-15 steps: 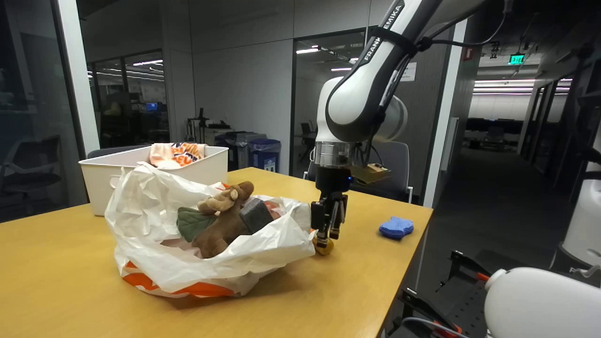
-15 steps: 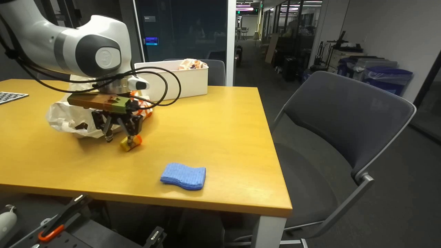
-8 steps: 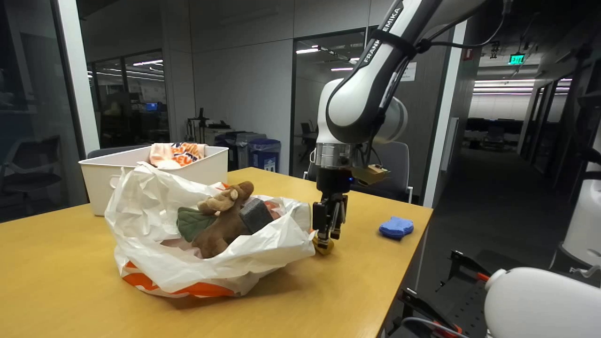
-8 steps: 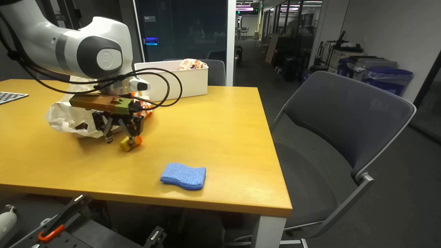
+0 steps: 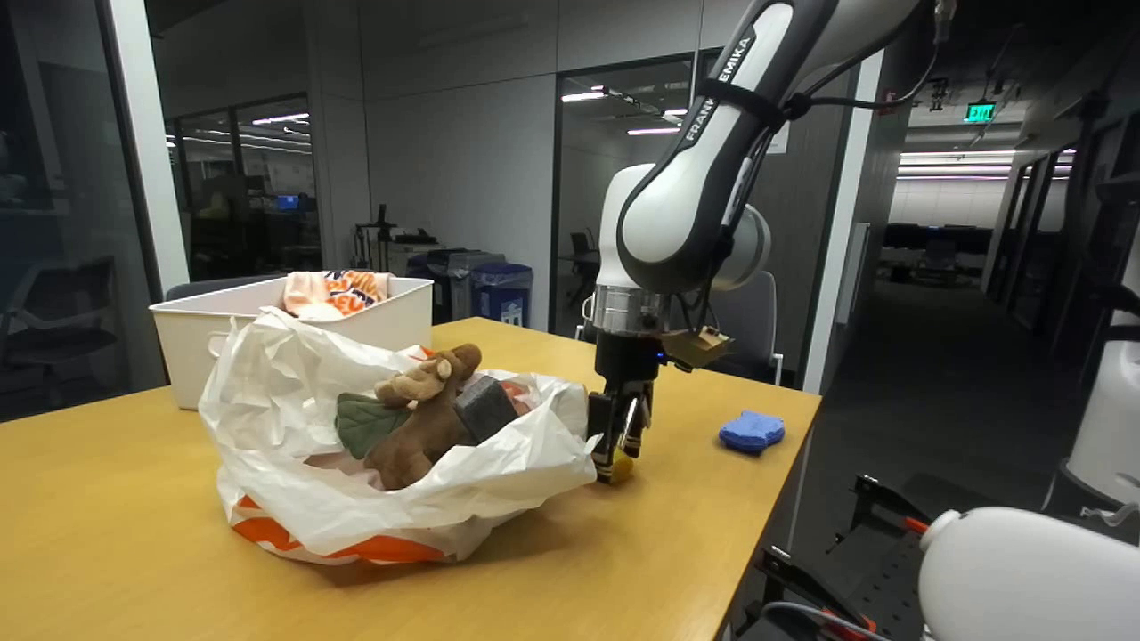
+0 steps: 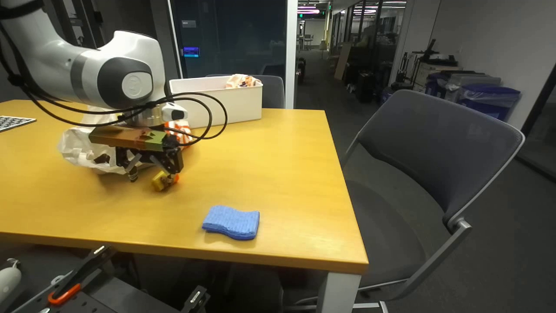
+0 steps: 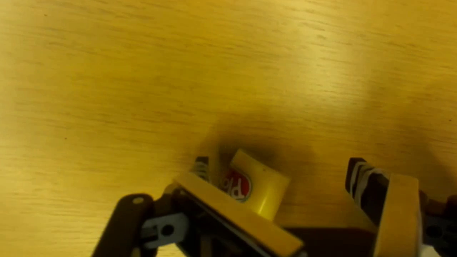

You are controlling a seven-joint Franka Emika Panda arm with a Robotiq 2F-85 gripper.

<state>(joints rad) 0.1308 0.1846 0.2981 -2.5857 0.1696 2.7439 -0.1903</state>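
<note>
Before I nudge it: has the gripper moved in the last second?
Yes, down: in an exterior view the gripper now hangs lower against the white bin, which has stayed put.

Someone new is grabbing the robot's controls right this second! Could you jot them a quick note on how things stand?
Gripper: jaws open, low over the table, holding nothing.
Yellow tub: lies on the table between the open jaws, nearer one side; whether it is touched, I cannot tell.
Nearby: white bag with a brown plush toy inside, white bin, blue sponge on the table.
Done: the Gripper is down at the yellow tub, jaws apart.
Left: the yellow tub is not yet gripped or lifted.
</note>
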